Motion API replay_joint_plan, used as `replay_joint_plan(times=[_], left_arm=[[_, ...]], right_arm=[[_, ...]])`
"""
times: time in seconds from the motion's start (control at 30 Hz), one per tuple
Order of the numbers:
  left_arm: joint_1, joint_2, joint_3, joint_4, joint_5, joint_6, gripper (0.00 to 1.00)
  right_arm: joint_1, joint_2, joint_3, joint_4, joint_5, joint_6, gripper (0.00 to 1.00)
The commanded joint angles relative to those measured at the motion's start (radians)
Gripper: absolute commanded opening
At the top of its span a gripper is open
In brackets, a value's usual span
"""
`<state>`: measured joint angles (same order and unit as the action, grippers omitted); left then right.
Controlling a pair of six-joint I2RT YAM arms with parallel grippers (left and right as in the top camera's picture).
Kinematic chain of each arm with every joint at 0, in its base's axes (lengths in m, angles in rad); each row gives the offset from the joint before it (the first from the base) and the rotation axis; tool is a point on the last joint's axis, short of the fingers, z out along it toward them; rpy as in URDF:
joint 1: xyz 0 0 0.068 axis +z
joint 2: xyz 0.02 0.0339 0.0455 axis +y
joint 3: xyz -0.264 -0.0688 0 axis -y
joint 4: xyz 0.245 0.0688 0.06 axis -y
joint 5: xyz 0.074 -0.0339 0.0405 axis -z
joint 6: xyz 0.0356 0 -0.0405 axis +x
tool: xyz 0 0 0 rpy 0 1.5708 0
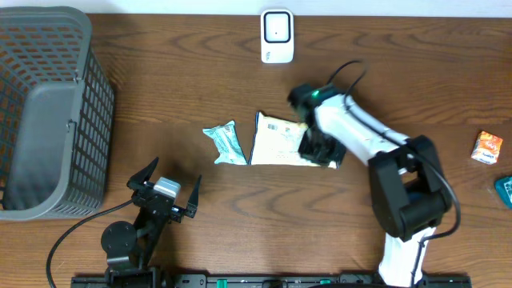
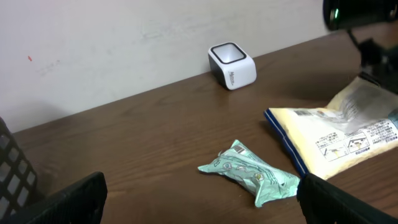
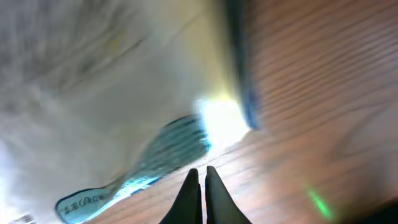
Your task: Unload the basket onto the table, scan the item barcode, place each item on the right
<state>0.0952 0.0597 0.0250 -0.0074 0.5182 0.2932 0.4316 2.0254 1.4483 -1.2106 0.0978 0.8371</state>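
The item nearest my arms is a pale yellow bag with a blue edge (image 1: 276,140), lying flat mid-table; in the left wrist view the bag (image 2: 336,134) has printed labels facing up. My right gripper (image 1: 320,150) rests over the bag's right end. In the right wrist view its fingertips (image 3: 200,171) are pressed together, shut, just short of the bag's blurred edge (image 3: 155,149), with nothing visible between them. A white barcode scanner (image 1: 277,36) stands at the far edge of the table, also in the left wrist view (image 2: 232,65). My left gripper (image 1: 174,174) hovers wide open and empty near the front left.
A crumpled green packet (image 1: 226,142) lies just left of the bag, in front of my left gripper (image 2: 199,205) as the green packet (image 2: 252,171). A grey mesh basket (image 1: 48,112) fills the left side. An orange packet (image 1: 486,148) and a teal item (image 1: 504,188) lie at the far right.
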Motion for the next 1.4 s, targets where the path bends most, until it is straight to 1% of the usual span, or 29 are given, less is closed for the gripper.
replay_joint_plan(times=[0.0, 0.03, 0.07, 0.1, 0.13, 0.17, 0.2, 0.23, 0.37, 0.4, 0.5, 0.67, 0.83, 0.9, 0.97, 1.03, 1.07, 1.1, 1.17, 1.2, 1.23, 1.37], left_arm=[[-0.004, -0.003, -0.021, -0.034, 0.013, 0.013, 0.98], [-0.004, -0.003, -0.021, -0.034, 0.013, 0.013, 0.98], [-0.004, -0.003, -0.021, -0.034, 0.013, 0.013, 0.98], [-0.004, -0.003, -0.021, -0.034, 0.013, 0.013, 0.98], [-0.004, -0.003, -0.021, -0.034, 0.013, 0.013, 0.98], [-0.004, -0.003, -0.021, -0.034, 0.013, 0.013, 0.98], [-0.004, -0.003, -0.021, -0.034, 0.013, 0.013, 0.98], [-0.004, -0.003, -0.021, -0.034, 0.013, 0.013, 0.98], [-0.004, -0.003, -0.021, -0.034, 0.013, 0.013, 0.98], [-0.004, -0.003, -0.021, -0.034, 0.013, 0.013, 0.98], [-0.004, -0.003, -0.021, -0.034, 0.013, 0.013, 0.98], [-0.004, -0.003, -0.021, -0.033, 0.013, 0.013, 0.98], [-0.004, -0.003, -0.021, -0.034, 0.013, 0.013, 0.98], [-0.004, -0.003, -0.021, -0.034, 0.013, 0.013, 0.98], [-0.004, -0.003, -0.021, -0.034, 0.013, 0.013, 0.98], [-0.004, -0.003, -0.021, -0.034, 0.013, 0.013, 0.98], [-0.004, -0.003, -0.021, -0.034, 0.013, 0.013, 0.98], [-0.004, -0.003, -0.021, -0.034, 0.013, 0.013, 0.98], [-0.004, -0.003, -0.021, -0.034, 0.013, 0.013, 0.98], [-0.004, -0.003, -0.021, -0.034, 0.013, 0.013, 0.98], [-0.004, -0.003, -0.021, -0.033, 0.013, 0.013, 0.98], [-0.004, -0.003, -0.021, -0.034, 0.013, 0.013, 0.98]], right_arm=[[-0.082, -0.093, 0.034, -0.005, -0.04, -0.062, 0.01], [-0.103, -0.113, 0.034, 0.001, -0.065, -0.087, 0.02], [-0.121, -0.129, 0.034, 0.014, -0.091, -0.119, 0.11], [-0.139, -0.143, 0.034, 0.034, -0.117, -0.167, 0.27], [-0.156, -0.151, 0.034, 0.053, -0.148, -0.223, 0.49], [-0.175, -0.154, 0.034, 0.071, -0.19, -0.29, 0.73], [-0.19, -0.154, 0.034, 0.084, -0.228, -0.337, 0.93], [-0.205, -0.151, 0.032, 0.095, -0.263, -0.366, 0.99], [-0.271, -0.133, 0.029, 0.136, -0.374, -0.418, 0.99], [-0.286, -0.126, 0.029, 0.156, -0.423, -0.463, 0.97], [-0.312, -0.104, 0.029, 0.191, -0.537, -0.625, 0.99], [-0.337, -0.029, 0.029, 0.196, -0.518, -0.667, 0.99], [-0.337, 0.086, 0.029, 0.227, -0.538, -0.725, 0.99], [-0.333, 0.14, 0.029, 0.241, -0.615, -0.778, 0.99], [-0.323, 0.195, 0.029, 0.249, -0.735, -0.851, 0.99], [-0.304, 0.257, 0.029, 0.252, -0.792, -0.877, 0.98], [-0.294, 0.288, 0.029, 0.255, -0.787, -0.877, 0.86], [-0.283, 0.319, 0.029, 0.26, -0.774, -0.876, 0.7], [-0.26, 0.381, 0.029, 0.267, -0.74, -0.876, 0.3], [-0.248, 0.414, 0.029, 0.269, -0.722, -0.877, 0.08], [-0.24, 0.44, 0.029, 0.27, -0.714, -0.877, 0.01], [-0.228, 0.48, 0.029, 0.285, -0.788, -0.88, 0.01]])
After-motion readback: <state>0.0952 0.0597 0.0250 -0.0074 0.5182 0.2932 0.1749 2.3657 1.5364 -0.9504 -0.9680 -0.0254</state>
